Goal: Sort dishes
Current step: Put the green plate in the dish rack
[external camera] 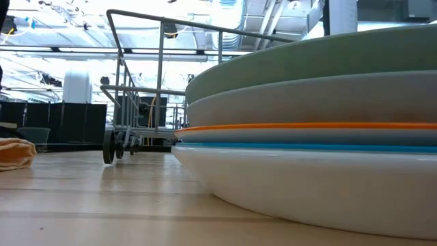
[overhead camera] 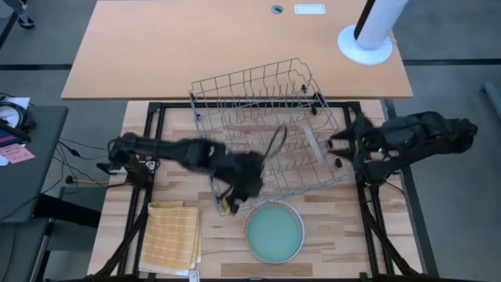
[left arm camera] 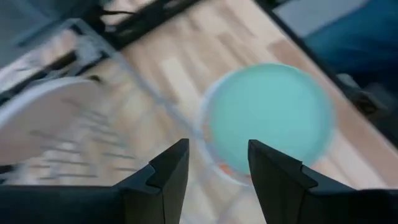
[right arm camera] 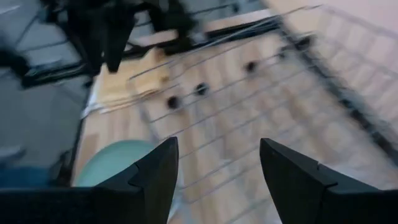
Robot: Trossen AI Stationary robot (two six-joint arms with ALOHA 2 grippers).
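Plates (overhead camera: 275, 233) sit stacked near the rack (overhead camera: 270, 125); my left pincer (overhead camera: 249, 185) hovers between them, fingers apart; my right pincer (overhead camera: 338, 143), apart, waits beside the rack.

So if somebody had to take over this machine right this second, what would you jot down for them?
Left gripper: open, holding nothing, over the table at the wire rack's near edge, just beyond the stack of plates.
Right gripper: open, holding nothing, at the rack's right side.
Plates: stacked at the table's front, pale teal plate on top; the low view shows beige-grey, orange-edged, blue-edged and white ones beneath.
Done: one beige plate already stands on edge in the rack.
Left: the whole stack is still to go, probably into the rack too.
The yellow cloth lies at front left.
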